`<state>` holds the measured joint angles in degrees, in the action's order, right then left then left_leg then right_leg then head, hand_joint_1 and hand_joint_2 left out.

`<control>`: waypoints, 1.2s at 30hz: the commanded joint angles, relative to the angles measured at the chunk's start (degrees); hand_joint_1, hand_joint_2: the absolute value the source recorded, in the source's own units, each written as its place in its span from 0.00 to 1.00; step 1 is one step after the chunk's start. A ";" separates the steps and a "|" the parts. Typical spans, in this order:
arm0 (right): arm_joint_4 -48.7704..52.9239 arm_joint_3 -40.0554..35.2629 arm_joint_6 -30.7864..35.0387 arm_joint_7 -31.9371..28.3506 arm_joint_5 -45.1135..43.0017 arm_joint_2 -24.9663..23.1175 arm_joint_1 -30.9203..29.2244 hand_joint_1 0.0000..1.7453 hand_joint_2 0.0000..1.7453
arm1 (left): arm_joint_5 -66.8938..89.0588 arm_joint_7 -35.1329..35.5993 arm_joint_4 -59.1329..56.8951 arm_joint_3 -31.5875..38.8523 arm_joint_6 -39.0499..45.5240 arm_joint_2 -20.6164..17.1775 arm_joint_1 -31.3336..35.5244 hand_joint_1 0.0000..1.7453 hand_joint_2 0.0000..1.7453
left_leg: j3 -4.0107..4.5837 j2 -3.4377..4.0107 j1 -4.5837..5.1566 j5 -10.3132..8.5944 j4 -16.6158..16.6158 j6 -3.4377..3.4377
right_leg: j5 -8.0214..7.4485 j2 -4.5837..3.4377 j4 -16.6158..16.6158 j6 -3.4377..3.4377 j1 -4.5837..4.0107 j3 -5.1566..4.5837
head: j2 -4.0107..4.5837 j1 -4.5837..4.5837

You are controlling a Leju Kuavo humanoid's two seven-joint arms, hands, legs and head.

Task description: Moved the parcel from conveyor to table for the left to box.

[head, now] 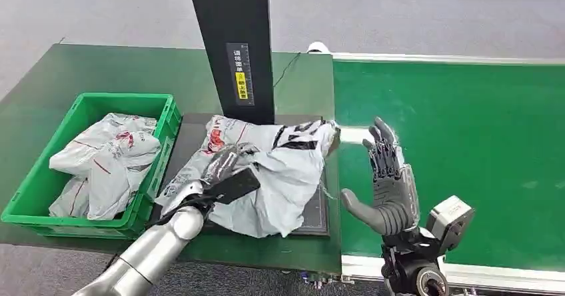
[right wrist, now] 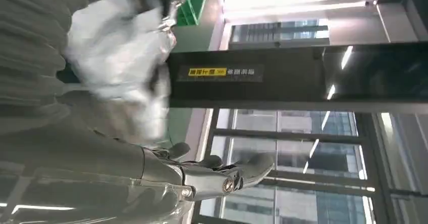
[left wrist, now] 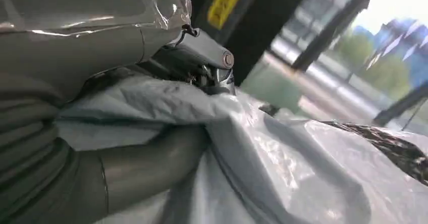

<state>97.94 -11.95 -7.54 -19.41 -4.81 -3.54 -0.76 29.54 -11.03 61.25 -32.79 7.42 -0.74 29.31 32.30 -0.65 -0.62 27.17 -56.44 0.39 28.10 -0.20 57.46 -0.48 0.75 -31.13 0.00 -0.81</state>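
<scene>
A crumpled grey-white plastic parcel (head: 283, 176) with red and black print lies on a black pad (head: 321, 213) on the green table (head: 133, 69). My left hand (head: 223, 168) lies on the parcel's left part. In the left wrist view its thumb (left wrist: 146, 168) and fingers (left wrist: 202, 52) close around a fold of the parcel (left wrist: 282, 158). To the right of the parcel, my right hand (head: 390, 183) stands upright over the green conveyor (head: 466, 143), fingers spread, holding nothing. The right wrist view has the same hand (right wrist: 202, 176) with the blurred parcel (right wrist: 121, 67) beyond it.
A green bin (head: 100, 101) at the table's left holds other grey parcels (head: 106, 163). A black post (head: 236, 43) with a yellow label rises just behind the pad. A white rail (head: 440, 59) borders the conveyor's far side.
</scene>
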 commanded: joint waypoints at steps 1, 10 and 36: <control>-0.75 -2.13 1.68 -0.40 -0.65 1.89 0.22 0.00 1.00 | -7.24 -5.19 15.16 6.60 5.20 -1.56 -5.56 1.00 1.00 | 0.00 0.21 -0.02 0.02 0.02 -0.01 | -0.05 -0.14 -0.05 0.04 -0.03 -0.05 | 0.00 0.00; -0.49 -2.24 3.52 -1.15 -1.21 2.67 1.75 0.00 1.00 | -28.30 -14.11 40.43 14.54 5.13 -3.49 -14.32 1.00 1.00 | 0.04 0.24 -0.02 0.05 0.00 -0.01 | -0.02 -0.18 -0.02 0.03 -0.03 -0.10 | 0.00 0.00; -3.93 0.26 1.28 -2.66 -0.31 1.19 2.97 0.00 1.00 | -59.77 -17.14 62.72 39.59 -1.45 1.01 -19.39 1.00 1.00 | -0.03 0.21 -0.02 0.01 0.07 0.00 | -0.04 -0.14 -0.07 0.04 -0.03 -0.03 | 0.00 0.02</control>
<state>98.03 -12.48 -5.64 -21.70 -5.46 -1.90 3.67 -32.22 -27.74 123.36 -2.33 2.01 -1.51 11.10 32.34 -0.62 -0.63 27.18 -56.43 0.40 28.11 -0.23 57.45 -0.47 0.75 -31.20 0.00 -0.79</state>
